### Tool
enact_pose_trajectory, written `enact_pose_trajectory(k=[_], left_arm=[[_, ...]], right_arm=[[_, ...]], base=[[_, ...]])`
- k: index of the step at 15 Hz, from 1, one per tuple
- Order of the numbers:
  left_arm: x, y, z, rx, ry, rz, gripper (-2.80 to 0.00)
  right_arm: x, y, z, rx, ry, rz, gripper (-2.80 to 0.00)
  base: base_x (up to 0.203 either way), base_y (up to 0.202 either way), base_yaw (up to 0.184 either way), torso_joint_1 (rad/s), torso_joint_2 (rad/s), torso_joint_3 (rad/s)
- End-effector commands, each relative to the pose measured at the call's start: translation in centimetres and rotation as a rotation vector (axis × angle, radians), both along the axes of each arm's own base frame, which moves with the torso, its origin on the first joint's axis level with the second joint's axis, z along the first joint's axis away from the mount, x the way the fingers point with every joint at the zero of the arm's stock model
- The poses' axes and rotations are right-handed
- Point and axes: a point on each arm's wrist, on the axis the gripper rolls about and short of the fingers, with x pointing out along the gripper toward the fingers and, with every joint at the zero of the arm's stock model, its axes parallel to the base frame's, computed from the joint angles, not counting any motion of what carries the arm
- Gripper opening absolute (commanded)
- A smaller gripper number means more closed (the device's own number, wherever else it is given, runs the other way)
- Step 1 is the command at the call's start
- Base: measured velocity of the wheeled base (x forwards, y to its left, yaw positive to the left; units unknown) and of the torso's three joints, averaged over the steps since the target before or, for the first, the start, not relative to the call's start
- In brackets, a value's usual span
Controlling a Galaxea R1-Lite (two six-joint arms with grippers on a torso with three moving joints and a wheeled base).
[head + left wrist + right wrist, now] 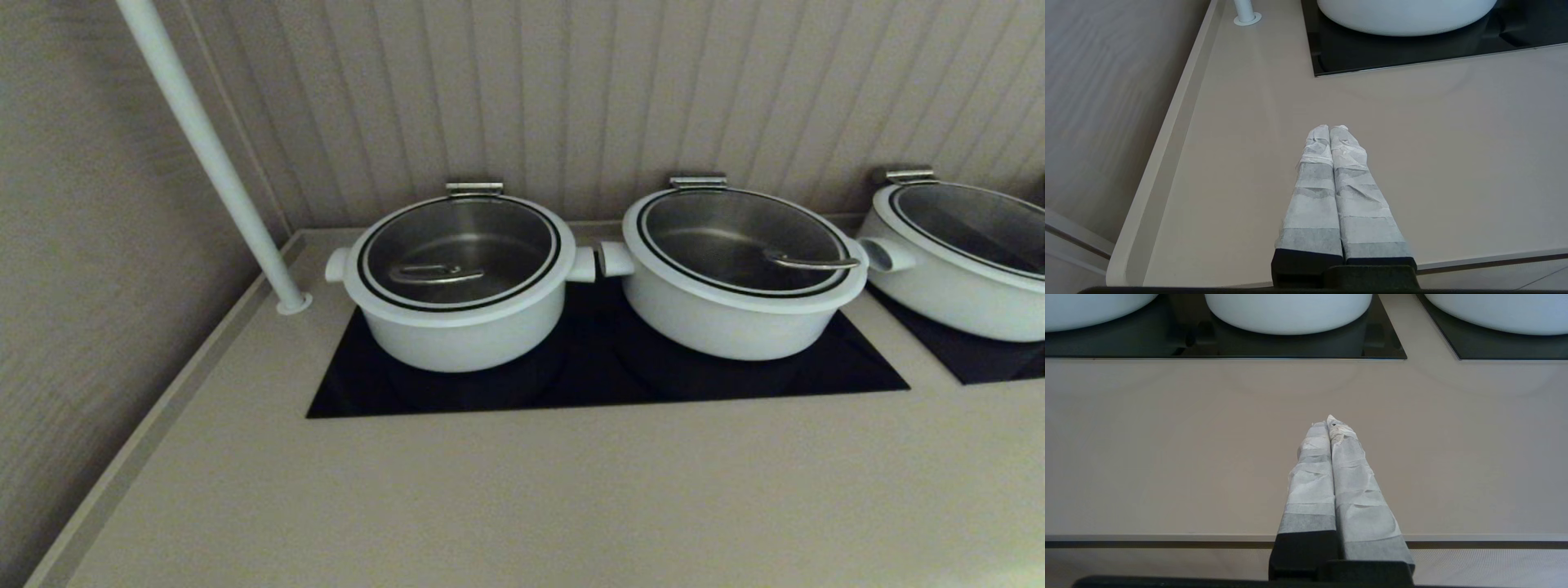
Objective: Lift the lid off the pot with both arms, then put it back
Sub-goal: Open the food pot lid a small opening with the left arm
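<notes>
Three white pots line up along the back of the beige counter (522,498), and we have our eye on the leftmost one, the pot (461,331), wide and shallow, standing on the black cooktop (604,367) with its stubby side handles poking out to either side. The lid (459,253) sits squarely on it, glass with a white rim and black ring, its steel loop handle (435,273) lying across the middle. Just beside it on the same black panel is the second pot (735,314), also lidded, and the third pot (959,282) sits on its own panel at the right edge. A white pole (212,155) rises from the counter's back left corner.

Neither arm shows in the head view. From the left wrist we see the left gripper (1329,130) low over the counter's front part, its taped fingers pressed together, holding nothing, with the pot's base well ahead. Over on the right wrist, the right gripper (1327,424) matches it: fingers closed tight, empty, near the counter's front edge, well short of the cooktop.
</notes>
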Motion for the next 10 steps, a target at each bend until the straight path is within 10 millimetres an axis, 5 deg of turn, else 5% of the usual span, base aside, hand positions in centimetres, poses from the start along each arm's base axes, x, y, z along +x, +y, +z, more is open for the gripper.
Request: enact_pose_trajectory(k=[1, 10], left_arm=[[0.01, 0.00, 0.00, 0.001, 0.001, 0.000, -2.80], [0.01, 0.00, 0.00, 0.001, 0.001, 0.000, -2.80]], right_arm=[[0.01, 0.00, 0.00, -0.001, 0.002, 0.000, -2.80], [0.01, 0.00, 0.01, -0.001, 0.001, 0.000, -2.80]], base=[[0.000, 0.000, 0.000, 0.000, 0.00, 0.000], [0.000, 0.000, 0.000, 0.000, 0.00, 0.000]])
